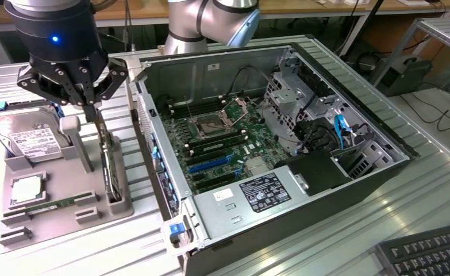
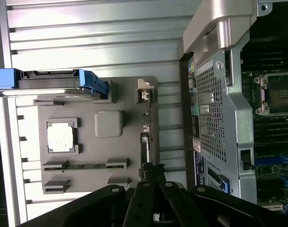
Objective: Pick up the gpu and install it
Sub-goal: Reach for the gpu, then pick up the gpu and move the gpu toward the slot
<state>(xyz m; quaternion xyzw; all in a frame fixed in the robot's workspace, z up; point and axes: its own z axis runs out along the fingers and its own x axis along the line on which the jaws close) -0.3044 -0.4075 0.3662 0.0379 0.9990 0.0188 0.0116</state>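
We see our gripper [image 1: 94, 113] with jaws pinching the top edge of the gpu [image 1: 112, 167], which stands on edge in the gray fixture tray [image 1: 64, 215] directly beneath them, the open computer case [image 1: 209, 75] just beside.

Black linkage gripper [image 1: 93, 112], silver pivot screws [image 2: 111, 189]; black cylindrical wrist [image 1: 52, 23], blue light [image 1: 54, 39] at 6 o'clock; silver-grey arm joints [image 1: 209, 20].

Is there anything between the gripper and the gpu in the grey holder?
Nothing visible stands between them. The gripper hangs right over the gpu, which stands on edge in the grey holder; the hard drive sits aside, toward the exterior view's left.
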